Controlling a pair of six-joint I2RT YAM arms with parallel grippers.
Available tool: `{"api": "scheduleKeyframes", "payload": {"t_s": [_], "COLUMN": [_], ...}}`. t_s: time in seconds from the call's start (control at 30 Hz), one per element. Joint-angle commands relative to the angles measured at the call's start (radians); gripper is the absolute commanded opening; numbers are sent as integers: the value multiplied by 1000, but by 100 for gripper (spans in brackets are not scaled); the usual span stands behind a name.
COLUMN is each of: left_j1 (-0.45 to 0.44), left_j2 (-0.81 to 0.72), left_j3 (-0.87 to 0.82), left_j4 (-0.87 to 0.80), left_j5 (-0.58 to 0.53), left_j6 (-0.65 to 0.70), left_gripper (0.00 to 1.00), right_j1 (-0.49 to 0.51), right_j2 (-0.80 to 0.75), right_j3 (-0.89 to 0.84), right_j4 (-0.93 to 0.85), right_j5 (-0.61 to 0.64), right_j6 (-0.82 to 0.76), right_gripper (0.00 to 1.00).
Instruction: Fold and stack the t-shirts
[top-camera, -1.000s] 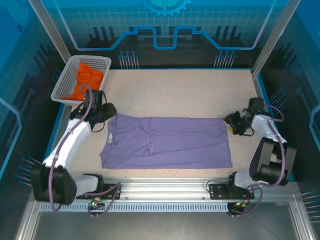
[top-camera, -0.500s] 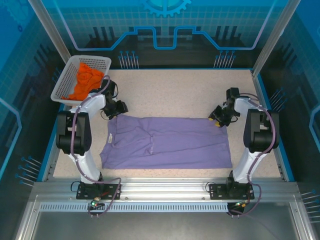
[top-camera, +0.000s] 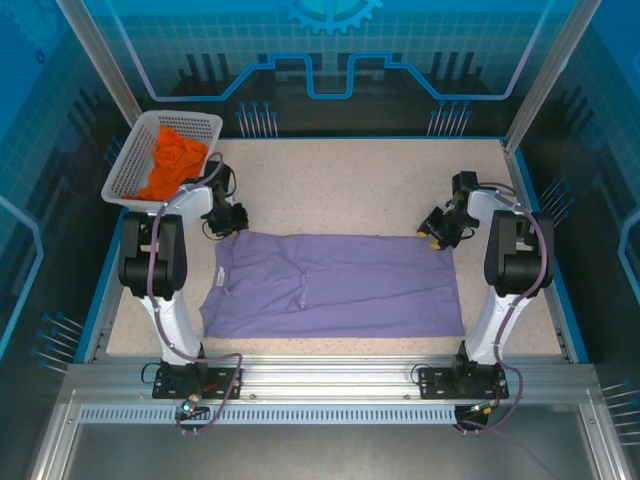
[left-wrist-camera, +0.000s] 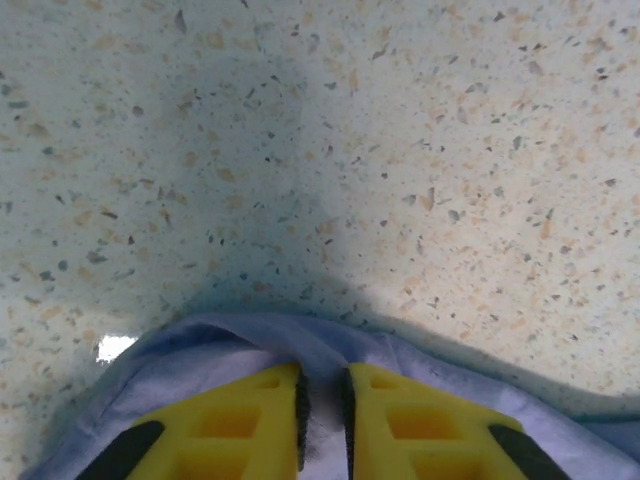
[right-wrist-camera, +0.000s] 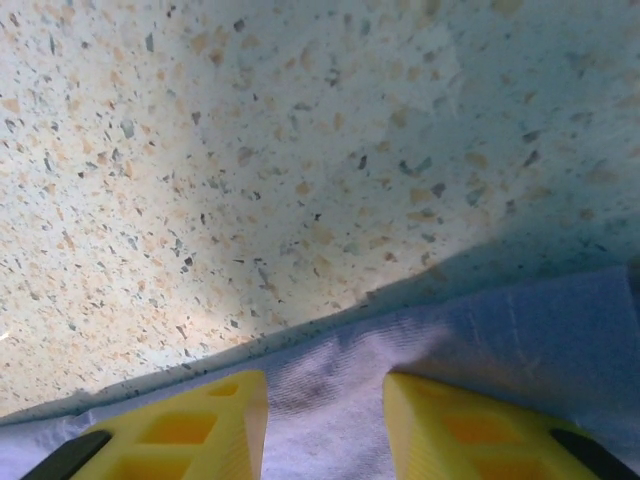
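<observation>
Lavender t-shirt (top-camera: 335, 285) is lying flat on the surface (top-camera: 340, 180), and both arms are now settling at its far corners after swinging in from the sides. The left gripper (left-wrist-camera: 322, 400) is pinching a ridge of the edge between nearly shut fingers. The right gripper (right-wrist-camera: 325, 410) is hanging open, straddling the hem beneath it. The edge is probably only being adjusted. Beyond the left gripper, the white mesh basket (top-camera: 125, 172) is holding the crumpled orange t-shirt (top-camera: 172, 160).

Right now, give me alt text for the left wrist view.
The left gripper, its yellow fingers nearly together, pinches a raised fold of the lavender t-shirt at the frame's bottom edge. Speckled beige table lies beyond it.
</observation>
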Motion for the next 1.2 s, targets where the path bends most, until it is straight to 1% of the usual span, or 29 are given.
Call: {"api": "scheduleKeyframes", "payload": {"t_s": [0.0, 0.03, 0.1, 0.13, 0.3, 0.43, 0.53, 0.63, 0.7, 0.77, 0.8, 0.87, 0.93, 1.03, 1.1, 1.17], "left_j1": [13, 14, 18, 19, 34, 40, 41, 41, 41, 40, 40, 38, 34, 16, -3, -23], "left_j2": [20, 22, 23, 21, 8, 11, 7, 5, 0, -14, -30, -61, -104, -167, -196, -209], "left_j3": [17, 16, 14, 12, 10, 19, 31, 70, 105, 133, 144, 161, 159, 121, 80, 35], "left_j4": [25, 27, 33, 37, 39, 35, 33, 17, -1, -14, -19, -37, -49, -54, -53, -44], "left_j5": [-14, -15, -28, -36, -102, -124, -129, -112, -97, -82, -75, -75, -65, -15, 50, 138], "left_j6": [13, 15, 16, 16, 15, 9, 4, 3, -4, -12, -19, -33, -47, -59, -68, -77], "left_gripper": [15, 11, 2, 0, 0, 0, 0, 11, 26, 34, 40, 47, 50, 50, 50, 50], "right_j1": [-31, -38, -49, -51, -74, -87, -93, -93, -89, -83, -76, -60, -31, 60, 158, 272], "right_j2": [33, 35, 34, 32, 33, 35, 32, 23, -3, -42, -68, -122, -180, -253, -261, -230], "right_j3": [-2, -8, -11, -10, -13, -16, -11, 2, 3, -6, -12, -31, -54, -84, -76, -42], "right_j4": [-15, -10, -6, -6, -6, 8, 17, 39, 67, 107, 133, 178, 224, 285, 310, 320], "right_j5": [19, 15, 17, 18, 16, 3, -16, -62, -91, -119, -134, -168, -195, -231, -267, -294], "right_j6": [11, 13, 13, 11, 11, 16, 19, 17, 21, 22, 22, 24, 25, 27, 25, 20], "right_gripper": [37, 37, 38, 38, 38, 39, 42, 47, 53, 58, 60, 62, 62, 63, 62, 60]}}
